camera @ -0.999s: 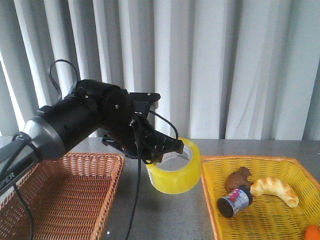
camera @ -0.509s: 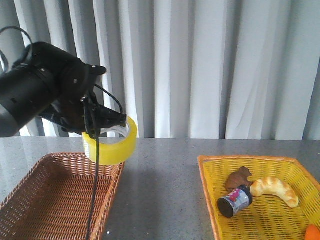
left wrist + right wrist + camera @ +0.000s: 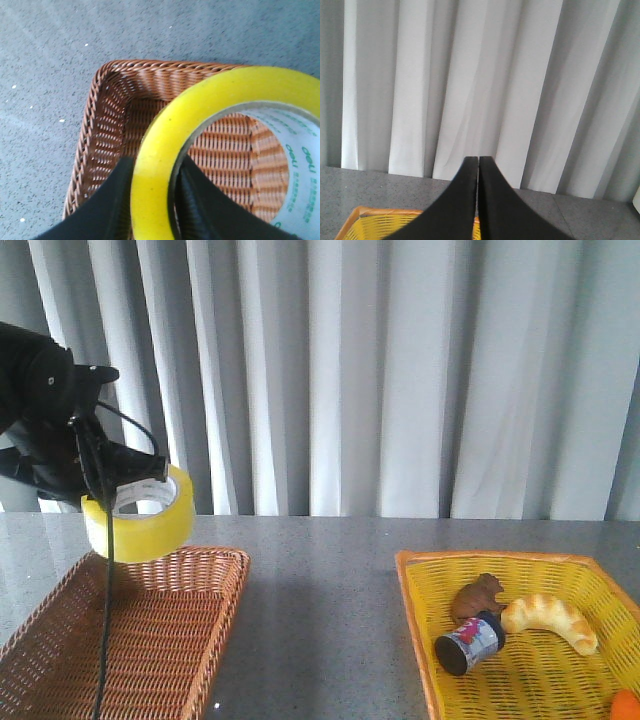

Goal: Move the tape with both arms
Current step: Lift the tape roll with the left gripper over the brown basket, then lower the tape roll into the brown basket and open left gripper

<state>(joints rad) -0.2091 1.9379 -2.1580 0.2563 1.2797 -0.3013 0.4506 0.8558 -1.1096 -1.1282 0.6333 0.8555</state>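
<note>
Left end effector [image 3: 150, 200] grips the tape [image 3: 140, 513] wall, roll held in the air above the brown basket [image 3: 150, 640]. Right end effector [image 3: 478, 200] closed, holding nothing.

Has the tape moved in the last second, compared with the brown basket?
Yes. The tape, shut in the left gripper, went left from the gap between the baskets and rose; it now hangs over the brown basket.

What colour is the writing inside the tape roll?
Green, printed on the white core of the tape. The left wrist view shows it best.
</note>
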